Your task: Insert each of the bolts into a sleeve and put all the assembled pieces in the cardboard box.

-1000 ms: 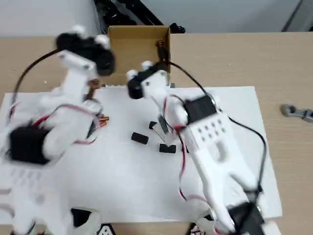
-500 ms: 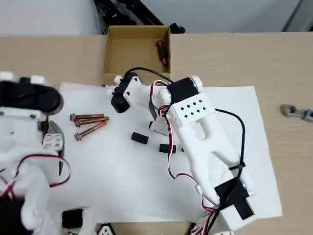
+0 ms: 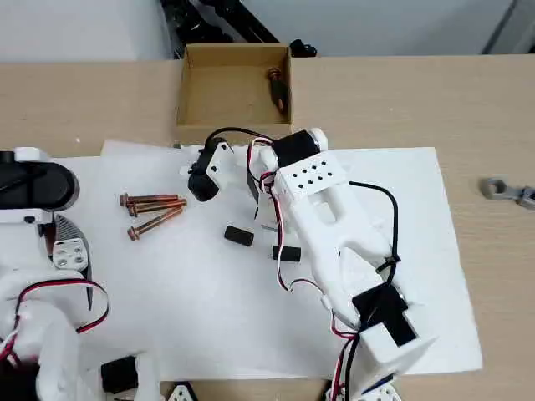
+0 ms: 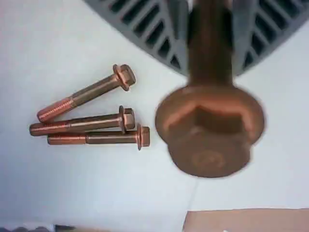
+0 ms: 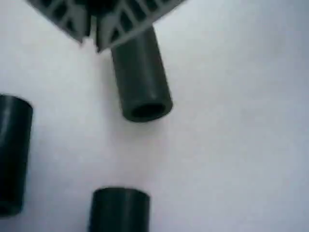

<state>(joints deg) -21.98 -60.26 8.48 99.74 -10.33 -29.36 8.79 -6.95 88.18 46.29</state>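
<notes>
Left fingers (image 4: 149, 24) clamp bolt (image 4: 210, 130) (loose bolts (image 4: 89, 121) nearby).

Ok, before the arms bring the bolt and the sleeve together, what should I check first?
1. Left claw holds a bolt: ok.
2. Right claw holds a sleeve, open end free: not ok; the sleeve below it still lies on the paper.
3. Bolt's threaded end free: cannot tell; its head sticks out of the claw.
4. Bolt lined up with sleeve: not ok; the claws are far apart.
5. Sleeves enough for all four bolts: cannot tell; three loose sleeves seen.
6. Cardboard box has room: ok; one assembled piece inside.
</notes>
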